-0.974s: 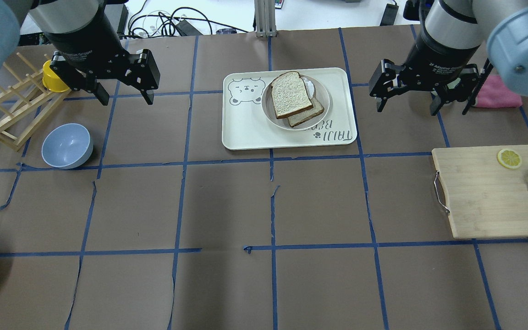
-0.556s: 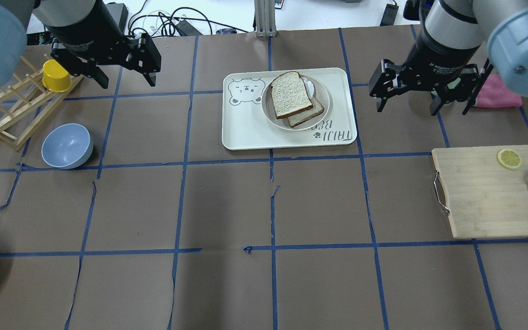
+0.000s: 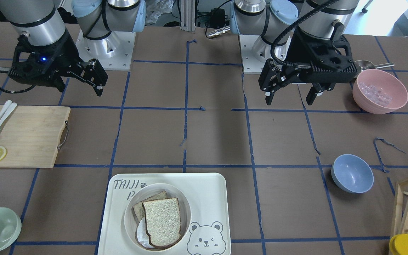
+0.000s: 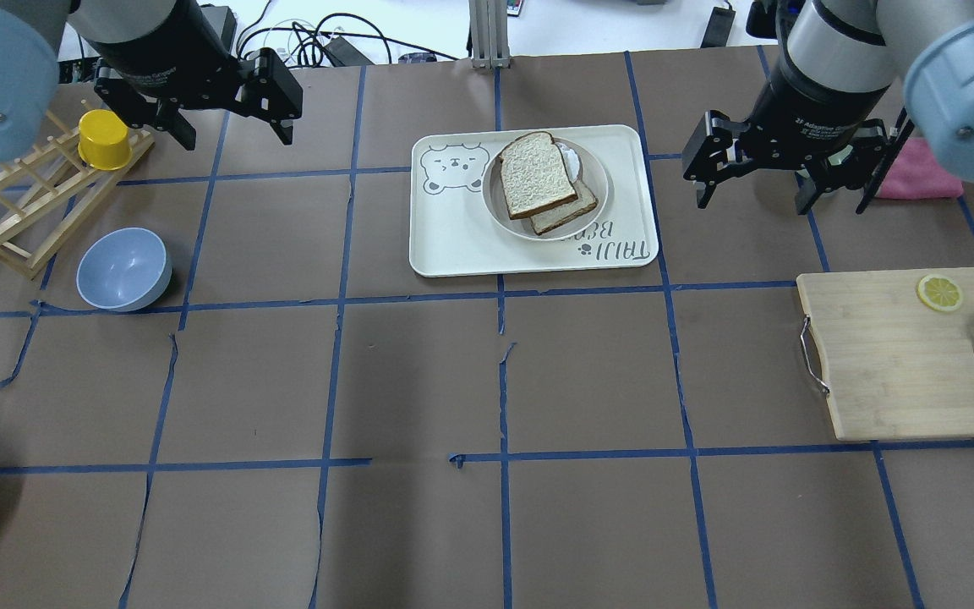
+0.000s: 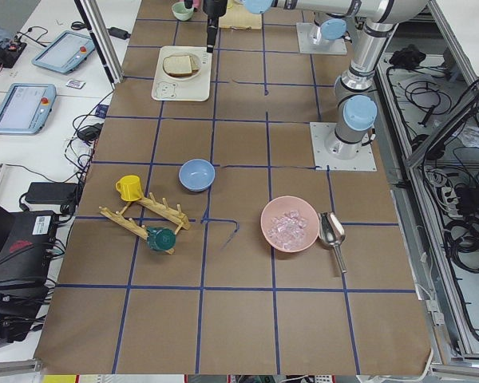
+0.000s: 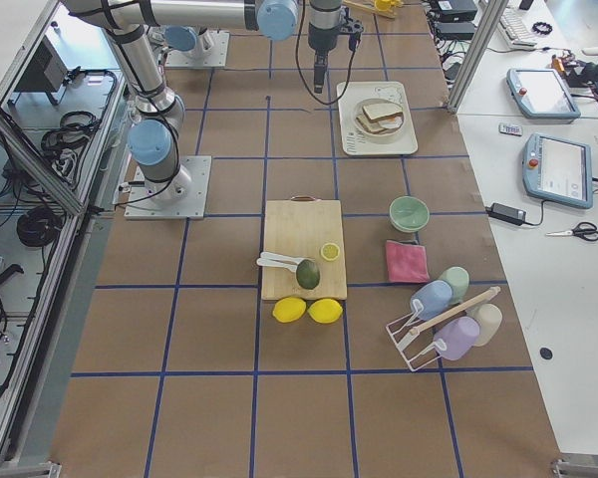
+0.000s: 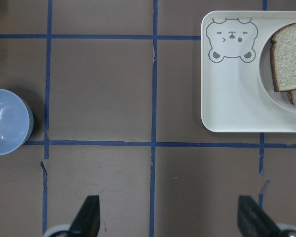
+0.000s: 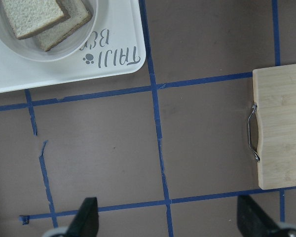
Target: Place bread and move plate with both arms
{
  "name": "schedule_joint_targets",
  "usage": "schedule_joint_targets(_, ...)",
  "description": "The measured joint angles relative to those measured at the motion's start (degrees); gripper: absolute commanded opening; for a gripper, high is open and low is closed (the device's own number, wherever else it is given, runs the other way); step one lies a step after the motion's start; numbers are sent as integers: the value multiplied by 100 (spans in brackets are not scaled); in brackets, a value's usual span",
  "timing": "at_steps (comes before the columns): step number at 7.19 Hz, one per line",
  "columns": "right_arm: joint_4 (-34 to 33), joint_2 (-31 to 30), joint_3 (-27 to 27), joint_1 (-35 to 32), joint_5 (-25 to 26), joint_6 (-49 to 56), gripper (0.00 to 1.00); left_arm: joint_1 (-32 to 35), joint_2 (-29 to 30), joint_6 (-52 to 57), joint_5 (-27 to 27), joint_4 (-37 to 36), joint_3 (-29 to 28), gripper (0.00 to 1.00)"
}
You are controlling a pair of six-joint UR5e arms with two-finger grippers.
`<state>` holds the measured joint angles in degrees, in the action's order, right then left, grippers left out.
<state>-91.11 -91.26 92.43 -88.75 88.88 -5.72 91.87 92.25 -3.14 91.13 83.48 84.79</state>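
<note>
Overhead exterior: I see the dark-crusted speckled bread slice (image 4: 536, 173) in the round cream-white plate (image 4: 594, 169); black left gripper (image 4: 238, 135) and right gripper (image 4: 753, 203) both spread wide.

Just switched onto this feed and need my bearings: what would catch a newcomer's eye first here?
The bread lies atop a smaller slice in the plate, which sits on the bear tray at the far middle of the overhead view. The left gripper and right gripper hang open and empty on either side of the tray, touching nothing.
</note>
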Motion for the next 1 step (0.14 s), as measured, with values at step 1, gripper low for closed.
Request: schedule_joint_targets(1, -2, -7, 2, -1, -7, 0, 100, 0, 5, 6, -5, -2, 2, 100)
